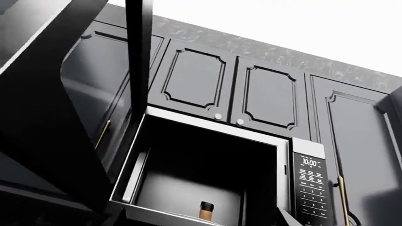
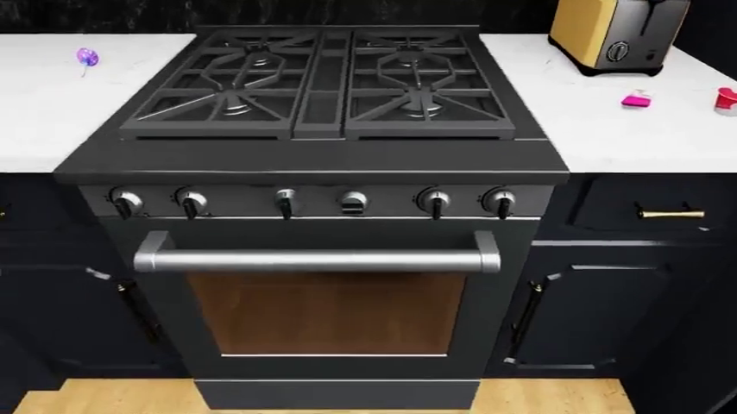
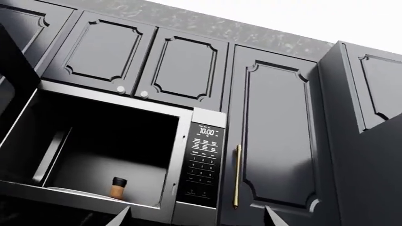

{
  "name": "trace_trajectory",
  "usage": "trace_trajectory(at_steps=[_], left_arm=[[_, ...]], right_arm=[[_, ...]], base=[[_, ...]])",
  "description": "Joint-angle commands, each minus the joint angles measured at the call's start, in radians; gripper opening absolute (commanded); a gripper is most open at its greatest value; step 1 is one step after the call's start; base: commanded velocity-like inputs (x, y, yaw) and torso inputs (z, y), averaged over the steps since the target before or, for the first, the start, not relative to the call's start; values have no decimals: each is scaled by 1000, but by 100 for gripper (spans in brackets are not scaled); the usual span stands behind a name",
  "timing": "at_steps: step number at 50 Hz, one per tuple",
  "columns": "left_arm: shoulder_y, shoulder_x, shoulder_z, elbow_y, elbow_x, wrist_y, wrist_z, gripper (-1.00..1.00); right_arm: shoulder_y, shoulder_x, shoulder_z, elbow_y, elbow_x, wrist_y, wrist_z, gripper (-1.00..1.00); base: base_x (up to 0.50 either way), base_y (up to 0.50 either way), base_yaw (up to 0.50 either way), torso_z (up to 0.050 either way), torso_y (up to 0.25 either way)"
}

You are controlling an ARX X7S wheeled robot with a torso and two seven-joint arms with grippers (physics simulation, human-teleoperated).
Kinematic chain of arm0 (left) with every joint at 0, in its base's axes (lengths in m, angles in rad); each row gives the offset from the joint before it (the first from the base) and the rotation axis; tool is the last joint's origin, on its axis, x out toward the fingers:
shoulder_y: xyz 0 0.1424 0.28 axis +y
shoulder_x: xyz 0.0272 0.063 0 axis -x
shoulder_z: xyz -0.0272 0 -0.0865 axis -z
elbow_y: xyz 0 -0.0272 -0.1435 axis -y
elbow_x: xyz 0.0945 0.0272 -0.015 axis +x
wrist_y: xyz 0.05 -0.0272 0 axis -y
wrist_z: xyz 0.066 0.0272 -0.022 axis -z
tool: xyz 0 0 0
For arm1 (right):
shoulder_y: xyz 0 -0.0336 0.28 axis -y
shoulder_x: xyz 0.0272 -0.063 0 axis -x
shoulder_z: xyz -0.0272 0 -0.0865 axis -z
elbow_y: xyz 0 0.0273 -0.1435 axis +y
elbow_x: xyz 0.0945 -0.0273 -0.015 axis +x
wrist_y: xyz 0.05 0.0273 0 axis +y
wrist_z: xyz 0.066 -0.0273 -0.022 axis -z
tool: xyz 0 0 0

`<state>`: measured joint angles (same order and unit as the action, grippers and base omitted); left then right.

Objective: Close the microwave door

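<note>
The microwave [image 1: 207,165] hangs under black wall cabinets with its door [image 1: 137,61] swung wide open, standing out at the hinge side. Its lit cavity holds a small brown bottle [image 1: 206,210]. In the right wrist view the same microwave [image 3: 107,141], its keypad panel [image 3: 204,160], the bottle [image 3: 118,187] and a strip of the door [image 3: 9,80] show. Both wrists look up from below. My right gripper [image 3: 197,219] is open, two pale fingertips [image 3: 122,215] wide apart, touching nothing. Of my left gripper [image 1: 201,222] both fingertips show, wide apart at the bottom edge. The head view shows neither.
A black gas range [image 2: 323,95] with an oven handle [image 2: 317,259] stands below. White counters [image 2: 69,103] flank it, with a yellow toaster [image 2: 616,34] and small pink items [image 2: 636,101]. Tall cabinet doors with brass handles [image 3: 237,176] adjoin the microwave.
</note>
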<state>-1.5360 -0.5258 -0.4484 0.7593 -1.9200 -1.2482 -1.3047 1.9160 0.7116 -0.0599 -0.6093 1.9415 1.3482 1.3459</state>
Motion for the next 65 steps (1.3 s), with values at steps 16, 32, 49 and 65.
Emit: trace_trajectory(at_steps=[16, 32, 49, 65], left_arm=[[-11, -29, 20, 5, -18, 48, -9, 100], [-15, -42, 32, 5, -16, 67, -7, 100], [-6, -51, 39, 10, -13, 83, -2, 100], [-3, -60, 46, 15, -9, 98, 4, 100]], right_arm=[[38, 22, -47, -1, -6, -21, 0, 100], [50, 33, -76, 0, -8, -32, -1, 100], [54, 43, -80, -13, -19, -43, -23, 100], [61, 50, -87, -37, -37, -40, -53, 100]], base=[[-29, 500, 0, 0, 0], [-396, 413, 0, 0, 0], [-297, 500, 0, 0, 0], [-4, 500, 0, 0, 0]])
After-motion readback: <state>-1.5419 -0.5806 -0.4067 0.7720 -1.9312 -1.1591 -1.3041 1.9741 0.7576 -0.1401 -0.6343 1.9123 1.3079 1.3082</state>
